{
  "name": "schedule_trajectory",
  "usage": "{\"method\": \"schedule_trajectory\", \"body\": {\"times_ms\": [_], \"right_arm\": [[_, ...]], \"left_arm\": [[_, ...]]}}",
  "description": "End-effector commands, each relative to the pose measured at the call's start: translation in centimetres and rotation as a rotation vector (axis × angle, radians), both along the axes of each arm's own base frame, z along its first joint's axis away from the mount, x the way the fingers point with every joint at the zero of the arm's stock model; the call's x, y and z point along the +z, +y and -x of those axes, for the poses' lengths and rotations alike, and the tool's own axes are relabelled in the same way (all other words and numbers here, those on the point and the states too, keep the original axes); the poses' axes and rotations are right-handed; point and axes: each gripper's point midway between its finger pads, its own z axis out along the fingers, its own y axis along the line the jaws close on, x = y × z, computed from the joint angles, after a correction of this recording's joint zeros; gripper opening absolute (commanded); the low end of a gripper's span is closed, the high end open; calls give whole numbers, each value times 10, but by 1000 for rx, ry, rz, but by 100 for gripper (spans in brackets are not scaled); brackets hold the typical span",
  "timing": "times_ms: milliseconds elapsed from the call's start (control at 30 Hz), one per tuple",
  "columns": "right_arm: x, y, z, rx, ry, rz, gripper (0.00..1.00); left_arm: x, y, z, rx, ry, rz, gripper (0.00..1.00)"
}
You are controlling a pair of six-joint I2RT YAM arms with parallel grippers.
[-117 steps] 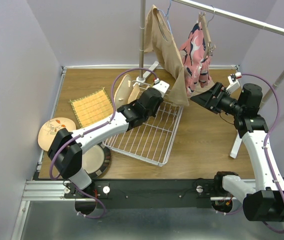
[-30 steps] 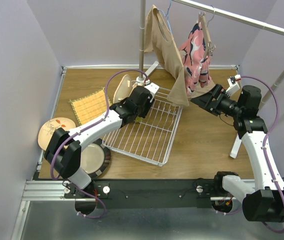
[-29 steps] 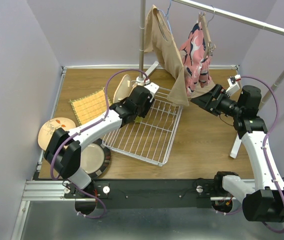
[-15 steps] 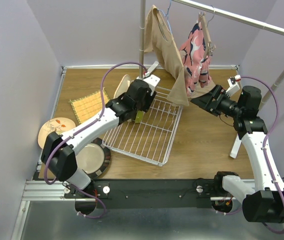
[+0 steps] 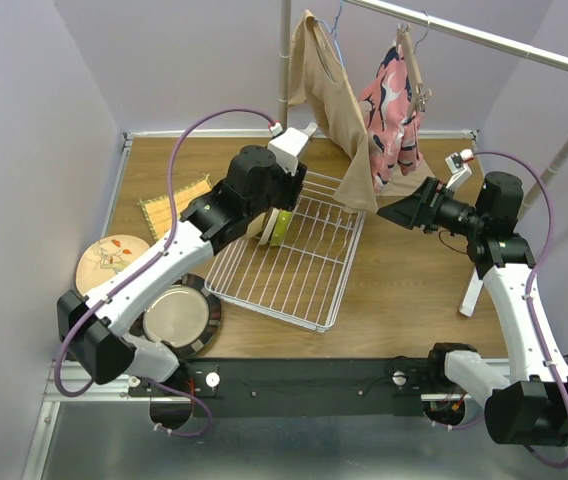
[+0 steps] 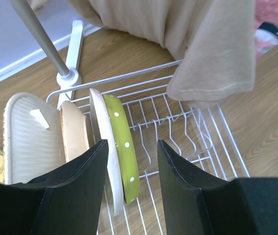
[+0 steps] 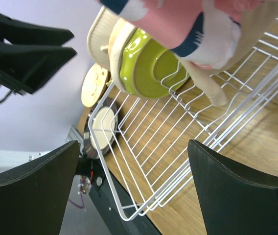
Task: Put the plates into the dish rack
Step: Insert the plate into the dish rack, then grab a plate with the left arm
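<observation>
At the rack's (image 5: 299,272) far end we count four plates (image 6: 122,147) standing; two wait on the table (image 5: 404,285); left end effector (image 6: 132,147) and right end effector (image 7: 134,147) gape empty.

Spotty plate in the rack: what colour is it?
Lime green plate with white dots; the left wrist view shows it best.

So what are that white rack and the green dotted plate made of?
The dish rack looks like thin metal wire, coated smooth white. The lime green plate seems glazed ceramic: thick rim, soft sheen; melamine is possible.
</observation>
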Motion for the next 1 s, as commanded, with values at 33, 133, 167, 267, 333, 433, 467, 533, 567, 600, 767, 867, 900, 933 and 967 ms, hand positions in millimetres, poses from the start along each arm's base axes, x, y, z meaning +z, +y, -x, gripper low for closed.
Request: {"method": "schedule_trajectory", "body": {"times_ms": [33,133,167,267,333,433,467,533,567,600,767,867,900,933,967], "right_arm": [[0,7,16,155,-110,39,100],[-10,5,18,222,-178,124,100],[-18,4,22,237,-151,144,100],[-33,-2,19,281,-190,247,100],[-40,-6,18,314,-228,303,100],[-51,-10,18,349,-242,362,100],[-56,-11,20,351,-229,375,100],[-61,-14,19,362,-241,403,100],[-63,-15,19,364,-236,412,100],[-65,-16,19,366,-238,419,100],[-69,-17,19,366,-232,429,100],[-72,-18,20,368,-231,441,100],[-73,-19,19,368,-234,450,100],[-73,-19,20,368,-234,452,100],[-74,-19,20,372,-230,454,100]], "left_arm": [[44,18,16,-4,-54,120,54],[52,44,20,39,-79,184,57],[53,50,21,42,-79,202,58],[54,83,23,99,-92,265,62],[49,104,21,150,-93,296,64],[34,122,20,189,-65,324,64],[30,136,15,225,-66,336,64],[18,155,12,268,-71,363,65],[13,175,7,321,-68,391,65],[13,186,3,345,-82,420,65],[-39,232,-6,455,30,557,69],[-72,251,-8,540,129,621,70],[-82,254,-6,561,162,632,70],[-96,259,-3,599,202,655,70],[-103,260,-1,612,217,662,70]]}}
